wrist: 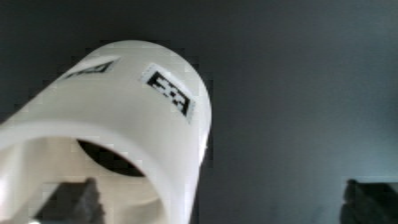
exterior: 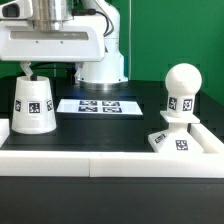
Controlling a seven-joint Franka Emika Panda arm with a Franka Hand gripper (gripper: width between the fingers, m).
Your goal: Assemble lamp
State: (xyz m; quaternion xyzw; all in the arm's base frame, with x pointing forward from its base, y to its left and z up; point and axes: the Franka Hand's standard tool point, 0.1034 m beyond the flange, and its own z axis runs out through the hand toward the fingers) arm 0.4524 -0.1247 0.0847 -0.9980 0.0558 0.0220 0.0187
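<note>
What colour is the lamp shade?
White, with black-and-white square tags; the shade shows best in the exterior view.

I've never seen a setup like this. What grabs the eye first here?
Probably the big white cup-like shade at the exterior view's left, with the robot's fingers reaching down at its top rim. Next, the round-headed bulb standing on the angular base at the exterior view's right, all tagged with black-and-white squares.

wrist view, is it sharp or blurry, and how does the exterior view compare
Wrist view: soft and out of focus, the shade looming large and bright, its nearer tag still clear, the fingertips dark blurs. Exterior view: sharper, evenly lit, the bulb with a mild sheen, tags on the base readable as squares.
</note>
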